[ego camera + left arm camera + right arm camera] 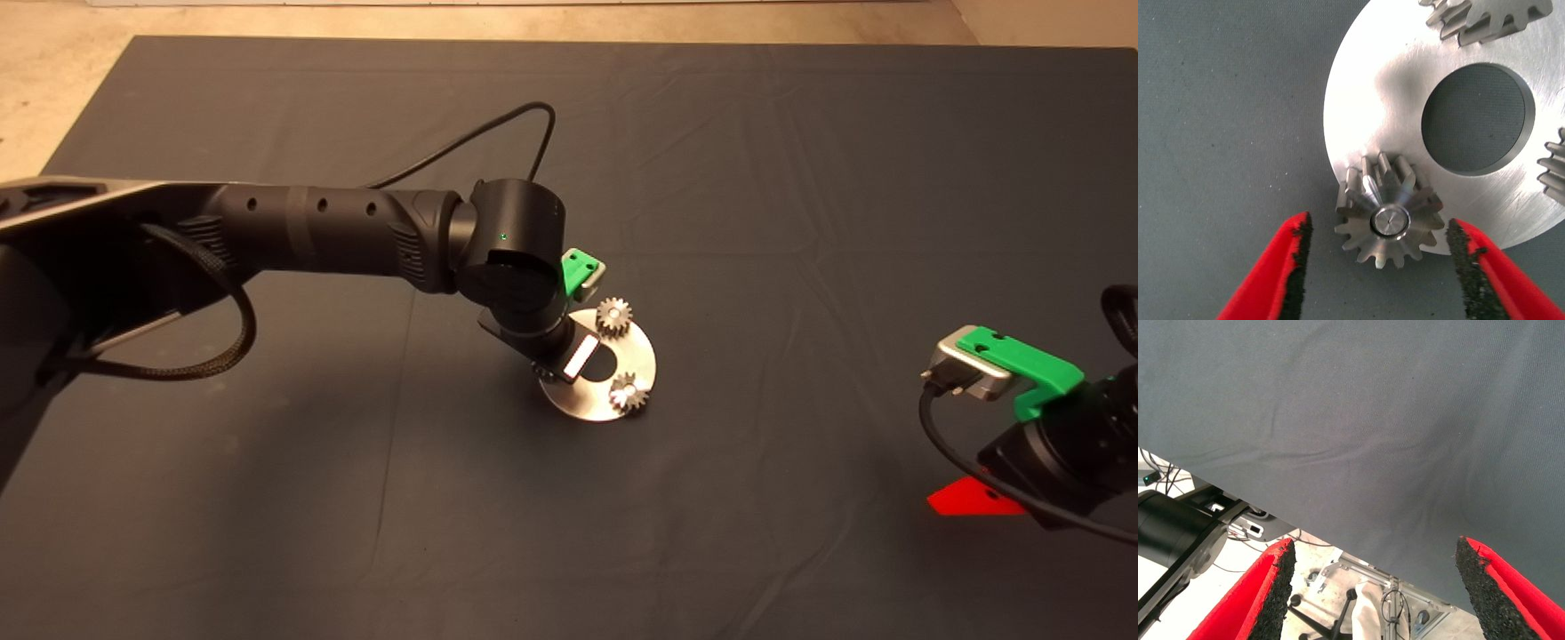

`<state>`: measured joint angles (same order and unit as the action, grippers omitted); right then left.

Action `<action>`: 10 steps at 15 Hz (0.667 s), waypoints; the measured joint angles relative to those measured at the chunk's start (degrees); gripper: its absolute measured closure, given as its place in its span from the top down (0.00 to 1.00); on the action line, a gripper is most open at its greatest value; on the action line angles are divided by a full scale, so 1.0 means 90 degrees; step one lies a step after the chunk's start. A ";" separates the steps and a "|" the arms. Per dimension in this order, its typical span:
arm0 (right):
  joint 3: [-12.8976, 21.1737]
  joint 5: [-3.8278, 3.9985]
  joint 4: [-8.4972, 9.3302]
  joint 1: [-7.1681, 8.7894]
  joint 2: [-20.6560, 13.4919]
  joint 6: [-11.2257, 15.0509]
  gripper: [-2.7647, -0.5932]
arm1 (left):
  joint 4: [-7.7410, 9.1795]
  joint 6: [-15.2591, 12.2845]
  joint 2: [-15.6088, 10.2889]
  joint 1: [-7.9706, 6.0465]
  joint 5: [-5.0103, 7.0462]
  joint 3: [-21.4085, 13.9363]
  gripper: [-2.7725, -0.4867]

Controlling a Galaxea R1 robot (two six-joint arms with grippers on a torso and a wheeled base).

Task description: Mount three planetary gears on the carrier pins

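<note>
The silver carrier disc point(633, 357) lies mid-mat, and it also shows in the left wrist view point(1405, 87). Two planetary gears point(614, 316) point(628, 394) sit on its pins. A third gear point(1386, 210) sits on a pin point(1389, 221) at the disc's rim. My left gripper point(1375, 267) is open just above this gear, one finger on each side, not touching. In the head view the left wrist hides this gear and the fingers. My right gripper point(1375, 587) is open and empty, parked at the mat's lower right point(969, 500).
The dark mat point(800, 178) covers the table. A black cable point(480, 142) loops behind the left arm. Past the mat's edge the right wrist view shows floor and a chair base point(1331, 613).
</note>
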<state>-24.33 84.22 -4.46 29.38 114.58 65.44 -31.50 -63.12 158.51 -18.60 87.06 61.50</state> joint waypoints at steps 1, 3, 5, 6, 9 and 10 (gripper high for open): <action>0.0000 0.0000 0.0000 0.0000 0.0003 0.0000 0.54 | 0.0000 -0.0106 -0.0069 -0.0018 0.0001 -0.0120 0.43; 0.0000 -0.0027 -0.0003 0.0003 0.0024 0.0005 0.54 | 0.0000 -0.0523 -0.0348 -0.0244 -0.0002 -0.0584 0.43; 0.0000 -0.0186 -0.0009 0.0005 0.0041 0.0012 0.54 | -0.0022 -0.1203 -0.0886 -0.0614 0.0001 -0.1413 0.43; 0.0005 -0.0324 -0.0050 0.0018 0.0043 0.0106 0.54 | -0.0034 -0.1653 -0.1194 -0.0717 0.0011 -0.1935 0.43; 0.0073 -0.0574 -0.0673 0.0105 0.0215 0.0906 0.54 | -0.0005 -0.2977 -0.2114 -0.0920 0.0005 -0.3452 0.43; 0.0098 -0.0563 -0.0944 0.0107 0.0353 0.1250 0.54 | 0.0003 -0.3303 -0.2448 -0.1049 0.0017 -0.3807 0.43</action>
<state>-23.45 79.15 -12.96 30.34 117.76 76.69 -31.48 -92.85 136.48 -28.05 87.21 27.24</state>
